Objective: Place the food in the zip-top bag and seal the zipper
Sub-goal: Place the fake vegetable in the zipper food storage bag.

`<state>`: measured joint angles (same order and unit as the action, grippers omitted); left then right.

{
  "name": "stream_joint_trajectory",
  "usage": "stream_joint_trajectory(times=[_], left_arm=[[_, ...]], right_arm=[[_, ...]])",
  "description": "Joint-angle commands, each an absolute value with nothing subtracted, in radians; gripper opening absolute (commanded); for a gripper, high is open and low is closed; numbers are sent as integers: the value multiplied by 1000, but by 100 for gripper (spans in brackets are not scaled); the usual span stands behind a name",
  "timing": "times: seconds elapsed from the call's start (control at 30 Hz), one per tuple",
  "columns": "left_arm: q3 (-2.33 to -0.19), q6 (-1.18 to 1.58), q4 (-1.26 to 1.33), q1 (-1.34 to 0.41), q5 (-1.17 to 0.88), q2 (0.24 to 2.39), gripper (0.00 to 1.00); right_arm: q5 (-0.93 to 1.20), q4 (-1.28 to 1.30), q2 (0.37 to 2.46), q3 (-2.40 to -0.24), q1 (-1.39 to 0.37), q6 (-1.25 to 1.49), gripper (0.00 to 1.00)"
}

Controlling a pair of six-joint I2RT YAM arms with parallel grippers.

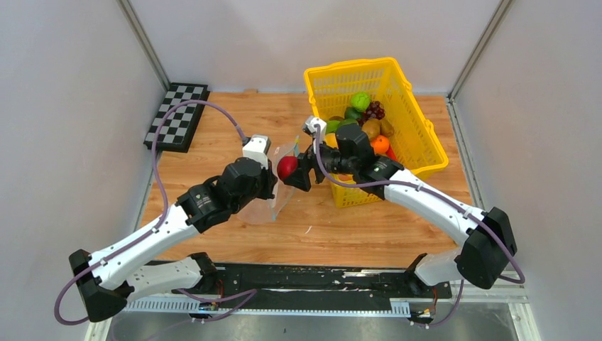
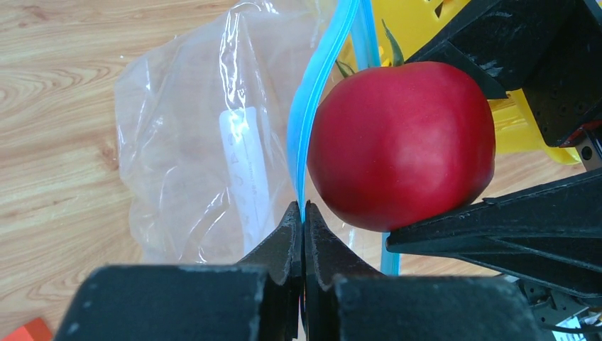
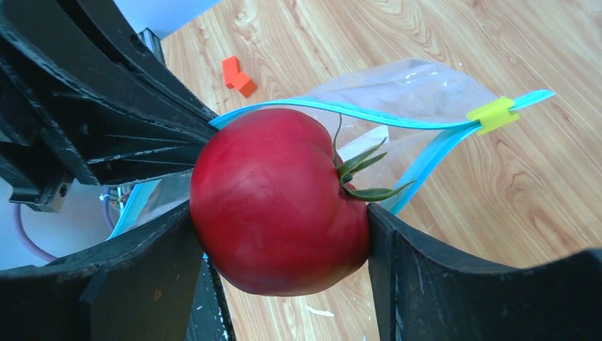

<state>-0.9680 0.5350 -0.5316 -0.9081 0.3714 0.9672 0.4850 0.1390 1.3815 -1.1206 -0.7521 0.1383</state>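
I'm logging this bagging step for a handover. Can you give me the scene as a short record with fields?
left gripper: shut on the teal-blue zipper strip, holding the mouth open
right gripper: shut on the round red tomato, at the mouth
clear plastic zip-top bag: no food seen inside
yellow mesh basket: holds more fruit
zipper state: unsealed

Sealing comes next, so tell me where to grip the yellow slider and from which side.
Probably pinch the yellow slider across its two flat faces, coming from the mouth side of the zip-top bag: it straddles the zipper at the end far from the left gripper, standing proud of it.
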Motion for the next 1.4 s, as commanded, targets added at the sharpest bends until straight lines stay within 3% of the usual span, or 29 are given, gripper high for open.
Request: stream_joint_trajectory(times=[0.0, 0.3, 1.03, 1.17, 1.37], left_arm=[[-1016, 525, -523, -908, 406, 935, 0], [-1031, 529, -539, -908, 403, 919, 0], [-1000, 552, -516, -908, 438, 865, 0], [-991, 560, -505, -908, 432, 862, 0], [-985, 557, -496, -908, 434, 854, 0]], right_arm=[[399, 213, 1398, -1183, -770, 68, 39], [171, 276, 1410, -1247, -859, 9, 44], [424, 226, 1385, -1256, -867, 39, 73], [403, 235, 1397, -1268, -869, 52, 74], [323, 267, 1387, -1281, -894, 25, 84]])
